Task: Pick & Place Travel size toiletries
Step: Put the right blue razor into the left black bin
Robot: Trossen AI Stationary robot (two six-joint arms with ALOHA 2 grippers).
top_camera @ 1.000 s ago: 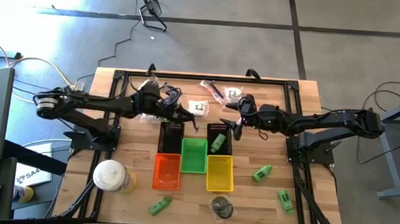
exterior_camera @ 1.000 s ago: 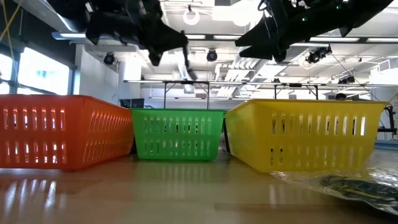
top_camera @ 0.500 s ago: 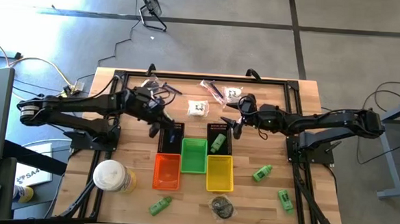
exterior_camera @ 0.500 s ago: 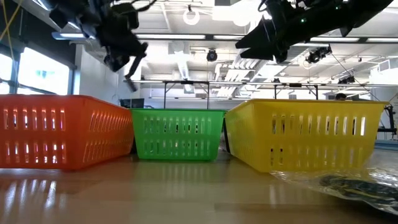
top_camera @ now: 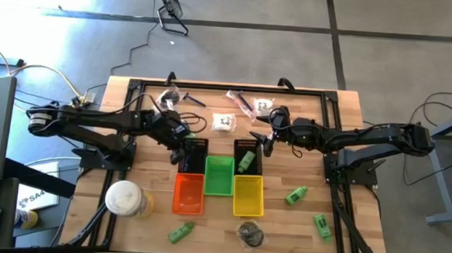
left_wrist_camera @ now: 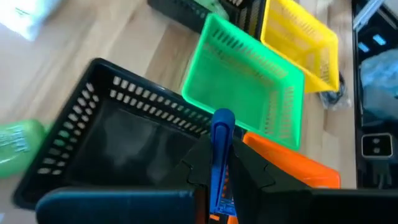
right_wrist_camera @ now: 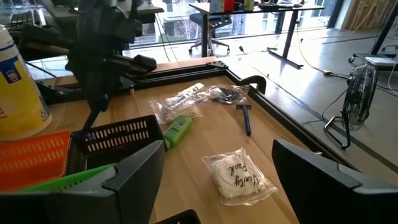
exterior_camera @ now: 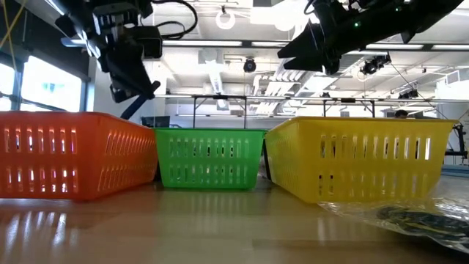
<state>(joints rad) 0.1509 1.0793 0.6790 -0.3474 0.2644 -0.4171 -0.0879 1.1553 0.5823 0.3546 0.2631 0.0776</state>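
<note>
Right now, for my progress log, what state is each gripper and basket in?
left gripper: shut on blue stick, above left black basket
right gripper: open, empty
left black basket: empty
right black basket: holds green tube
green basket: empty

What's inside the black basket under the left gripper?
Nothing shows on the floor of the black basket. The left gripper, shut on a slim blue stick, hangs above the basket's rim and covers that corner.
</note>
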